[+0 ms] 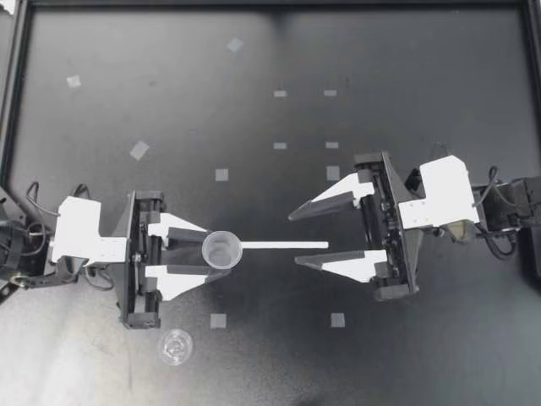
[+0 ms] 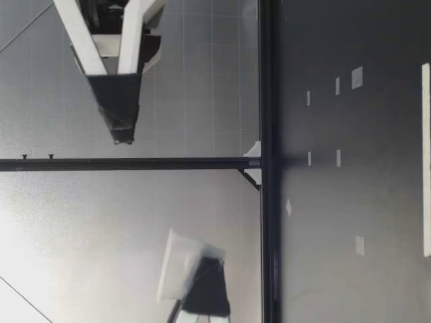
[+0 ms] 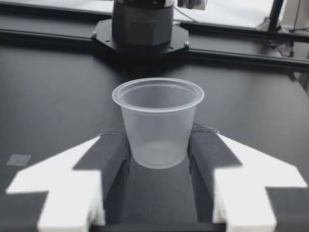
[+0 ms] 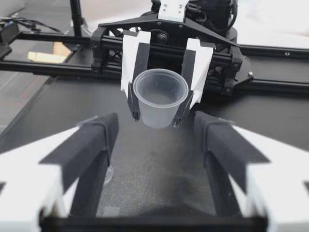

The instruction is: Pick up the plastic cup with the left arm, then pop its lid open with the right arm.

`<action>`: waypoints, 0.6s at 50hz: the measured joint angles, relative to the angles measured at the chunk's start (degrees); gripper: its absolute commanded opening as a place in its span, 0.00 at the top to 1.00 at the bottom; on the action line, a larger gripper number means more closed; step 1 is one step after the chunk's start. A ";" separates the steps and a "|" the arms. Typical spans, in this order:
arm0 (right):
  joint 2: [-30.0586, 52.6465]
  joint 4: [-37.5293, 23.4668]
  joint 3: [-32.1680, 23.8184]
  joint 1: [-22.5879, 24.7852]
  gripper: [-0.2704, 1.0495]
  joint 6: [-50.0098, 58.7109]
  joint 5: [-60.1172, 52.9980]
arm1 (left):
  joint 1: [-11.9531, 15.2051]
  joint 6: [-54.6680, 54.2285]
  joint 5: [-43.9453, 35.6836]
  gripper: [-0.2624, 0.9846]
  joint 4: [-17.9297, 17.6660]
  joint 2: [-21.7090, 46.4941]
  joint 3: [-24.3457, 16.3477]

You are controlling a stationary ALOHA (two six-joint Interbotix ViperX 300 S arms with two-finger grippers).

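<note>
Pinching the thin cup [image 1: 221, 250] low down, my left end effector [image 1: 215, 251] is likely risking squashing or tipping it — my right end effector [image 1: 294, 238] is gaping wide.

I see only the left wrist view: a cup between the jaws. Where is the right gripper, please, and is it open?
Observer: In the top view the right gripper faces the cup. Its jaws are wide open and hold nothing.
Operator: Is there any other cup on the table?
Observer: Yes, a second cup sits beside the left gripper, not touching it.
Operator: Is anything between the two grippers?
Observer: A white strip lies on the table, running from the held cup toward the right gripper.
</note>
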 measured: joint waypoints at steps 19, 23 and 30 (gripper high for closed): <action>0.00 0.00 0.00 0.00 0.28 0.44 0.09 | -0.09 0.97 0.35 0.68 0.00 0.00 0.00; 0.09 0.00 0.00 0.00 0.28 0.44 0.00 | 0.00 0.97 0.53 0.68 0.00 0.00 0.00; 0.09 0.00 0.09 0.09 0.28 0.53 0.00 | -0.09 0.97 0.62 0.68 0.00 0.00 0.00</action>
